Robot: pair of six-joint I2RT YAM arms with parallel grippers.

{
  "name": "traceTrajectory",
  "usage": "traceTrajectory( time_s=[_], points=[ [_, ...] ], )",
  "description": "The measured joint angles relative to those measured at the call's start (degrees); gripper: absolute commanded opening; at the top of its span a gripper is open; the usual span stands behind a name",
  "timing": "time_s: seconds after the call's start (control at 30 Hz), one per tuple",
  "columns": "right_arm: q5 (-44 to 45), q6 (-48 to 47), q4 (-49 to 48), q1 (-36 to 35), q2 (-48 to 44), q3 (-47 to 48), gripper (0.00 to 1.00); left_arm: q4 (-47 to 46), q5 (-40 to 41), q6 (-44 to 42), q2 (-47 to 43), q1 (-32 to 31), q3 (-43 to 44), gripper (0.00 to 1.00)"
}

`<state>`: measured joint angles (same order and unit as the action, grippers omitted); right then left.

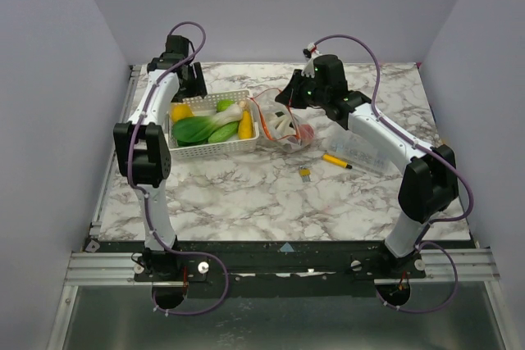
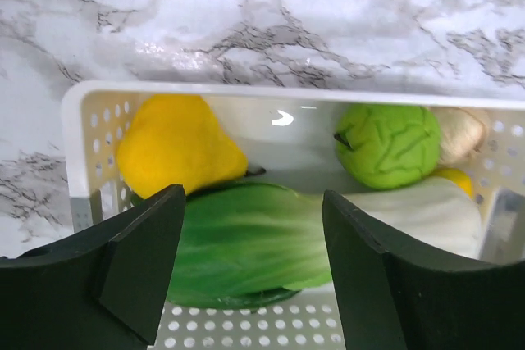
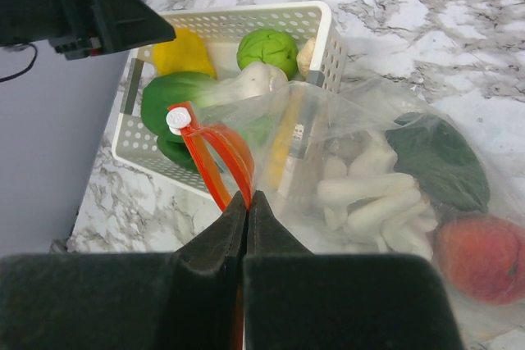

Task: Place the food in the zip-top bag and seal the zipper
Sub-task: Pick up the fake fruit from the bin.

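Observation:
My left gripper (image 2: 253, 196) hangs open over the white basket (image 2: 74, 145), its jaws either side of a green leafy vegetable (image 2: 246, 239) and touching nothing. More food lies in the basket: a yellow fruit (image 2: 176, 145), a green cabbage (image 2: 387, 145) and a beige bulb (image 2: 459, 133). My right gripper (image 3: 248, 196) is shut on the orange-red zipper (image 3: 215, 157) of the zip-top bag (image 3: 361, 112) and holds its mouth up beside the basket. Inside the bag lie white mushroom pieces (image 3: 369, 194), a dark green leaf (image 3: 439, 161) and a red-orange fruit (image 3: 484, 256).
A yellow marker pen (image 1: 336, 161) and a small dark-and-yellow piece (image 1: 304, 173) lie on the marble table right of the bag. Flat clear plastic bags lie under the right forearm. Grey walls close in the back and both sides.

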<state>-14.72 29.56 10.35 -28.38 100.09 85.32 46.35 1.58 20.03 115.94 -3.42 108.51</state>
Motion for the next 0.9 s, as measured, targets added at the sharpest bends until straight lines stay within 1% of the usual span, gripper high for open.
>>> traceTrajectory(
  time_s=[0.1, 0.37, 0.5, 0.6, 0.67, 0.8, 0.9],
  points=[
    [0.00, 0.00, 0.00, 0.00, 0.00, 0.00, 0.01, 3.23, 3.80, -1.70, 5.95, 0.04, 6.27, 0.70],
    [0.00, 0.00, 0.00, 0.00, 0.00, 0.00, 0.01, 10.19, 10.93, -6.03, 12.37, 0.28, 12.46, 0.70],
    [0.00, 0.00, 0.00, 0.00, 0.00, 0.00, 0.01, 13.29, 13.77, -7.34, 16.98, 0.37, 17.66, 0.66],
    [-0.02, 0.02, 0.00, 0.00, 0.02, 0.00, 0.01, 14.34, 15.26, -8.26, 19.63, 0.37, 18.58, 0.57],
    [-0.04, 0.02, 0.00, 0.00, 0.04, 0.00, 0.01, 14.73, 15.85, -8.68, 20.26, 0.35, 18.58, 0.45],
    [-0.15, 0.04, 0.02, 0.00, 0.17, 0.00, 0.01, 14.45, 16.00, -9.33, 19.80, 0.26, 18.60, 0.27],
    [-0.17, 0.02, 0.00, 0.00, 0.31, 0.00, 0.01, 14.62, 15.98, -9.27, 19.19, 0.28, 18.47, 0.19]
  ],
)
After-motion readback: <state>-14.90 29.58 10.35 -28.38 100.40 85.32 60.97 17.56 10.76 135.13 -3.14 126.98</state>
